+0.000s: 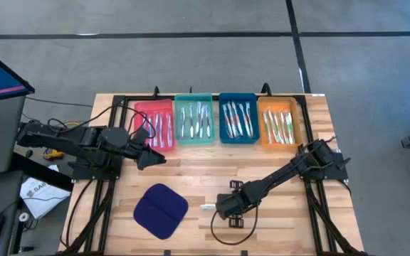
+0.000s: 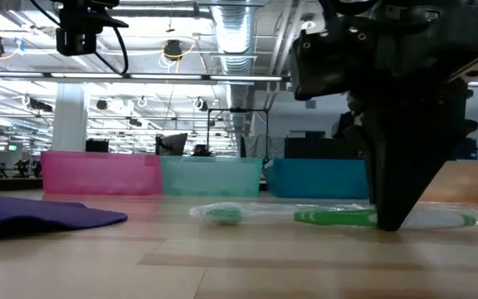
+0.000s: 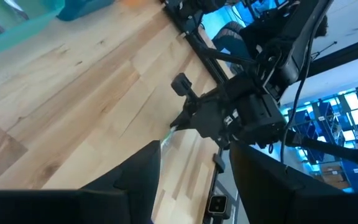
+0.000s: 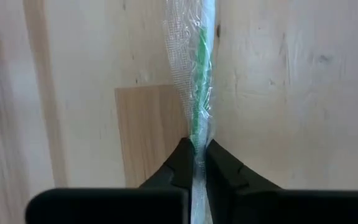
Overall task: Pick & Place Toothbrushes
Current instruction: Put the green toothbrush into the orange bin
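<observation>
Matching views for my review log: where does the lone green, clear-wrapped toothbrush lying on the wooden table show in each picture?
High view: the green wrapped toothbrush lies low centre, at the right gripper, right of the dark blue cloth pad.
Low view: flat on the wood, centre to right, under the dark gripper.
Left wrist view: a pale sliver at the far gripper's tip.
Right wrist view: centre, clamped between the fingers.
Shared landmark: the right gripper.

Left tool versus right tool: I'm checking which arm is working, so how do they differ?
The right tool is shut on the green wrapped toothbrush lying on the wooden table; the left tool holds nothing. The right is down at the tabletop; the left waits near the pink tray. Both are dark two-finger tools.
</observation>
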You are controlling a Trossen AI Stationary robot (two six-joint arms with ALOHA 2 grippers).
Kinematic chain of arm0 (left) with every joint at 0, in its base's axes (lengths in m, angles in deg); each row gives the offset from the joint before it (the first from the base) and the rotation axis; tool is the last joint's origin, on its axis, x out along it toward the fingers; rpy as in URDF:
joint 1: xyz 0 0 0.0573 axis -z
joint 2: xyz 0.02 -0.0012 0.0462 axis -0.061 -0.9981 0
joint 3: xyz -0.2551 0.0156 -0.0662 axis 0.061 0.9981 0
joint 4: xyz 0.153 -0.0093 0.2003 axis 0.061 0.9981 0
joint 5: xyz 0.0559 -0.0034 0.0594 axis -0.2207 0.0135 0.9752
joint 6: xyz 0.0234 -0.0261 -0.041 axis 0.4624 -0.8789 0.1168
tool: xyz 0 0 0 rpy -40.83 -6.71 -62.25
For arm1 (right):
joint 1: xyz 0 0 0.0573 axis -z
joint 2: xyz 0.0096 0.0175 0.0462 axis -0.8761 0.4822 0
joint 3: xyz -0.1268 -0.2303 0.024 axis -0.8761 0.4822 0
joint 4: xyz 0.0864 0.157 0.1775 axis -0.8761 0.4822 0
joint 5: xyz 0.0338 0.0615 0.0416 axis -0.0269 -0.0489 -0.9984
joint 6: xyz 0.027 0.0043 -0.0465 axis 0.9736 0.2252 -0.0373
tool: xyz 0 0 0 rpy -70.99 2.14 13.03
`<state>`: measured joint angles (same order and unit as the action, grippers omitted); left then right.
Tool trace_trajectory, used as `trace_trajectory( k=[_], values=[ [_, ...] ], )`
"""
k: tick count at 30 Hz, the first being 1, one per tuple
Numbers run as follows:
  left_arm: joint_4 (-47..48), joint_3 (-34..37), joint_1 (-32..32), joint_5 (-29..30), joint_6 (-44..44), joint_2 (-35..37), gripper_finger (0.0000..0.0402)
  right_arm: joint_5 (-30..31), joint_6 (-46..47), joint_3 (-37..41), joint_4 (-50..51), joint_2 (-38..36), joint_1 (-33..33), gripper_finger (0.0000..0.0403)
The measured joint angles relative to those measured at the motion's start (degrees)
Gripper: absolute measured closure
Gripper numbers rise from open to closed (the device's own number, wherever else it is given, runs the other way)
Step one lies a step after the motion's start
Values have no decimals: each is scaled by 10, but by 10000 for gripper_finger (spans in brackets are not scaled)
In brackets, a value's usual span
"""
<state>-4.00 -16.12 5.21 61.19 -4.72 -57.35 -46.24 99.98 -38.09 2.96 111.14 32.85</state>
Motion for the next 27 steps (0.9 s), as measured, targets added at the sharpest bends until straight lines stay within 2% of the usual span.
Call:
trace_trajectory(
  k=[5, 10, 15, 21, 27],
  values=[
    [-19, 0, 0, 0, 0, 0, 215, -8, 19, -43, 21, 6, 8, 393],
    [-84, 0, 0, 0, 37, 8, 215, -11, 21, -80, 19, 4, 19, 393],
    [-153, 0, 0, -3, 66, 19, 215, -7, 23, -101, 13, -3, 38, 393],
    [-181, 0, 0, -4, 67, 40, 215, -1, 32, -107, 18, -25, 60, 393],
    [-189, 0, 0, -4, 67, 65, 215, 53, 8, -108, 38, -80, 93, 393]
  ],
)
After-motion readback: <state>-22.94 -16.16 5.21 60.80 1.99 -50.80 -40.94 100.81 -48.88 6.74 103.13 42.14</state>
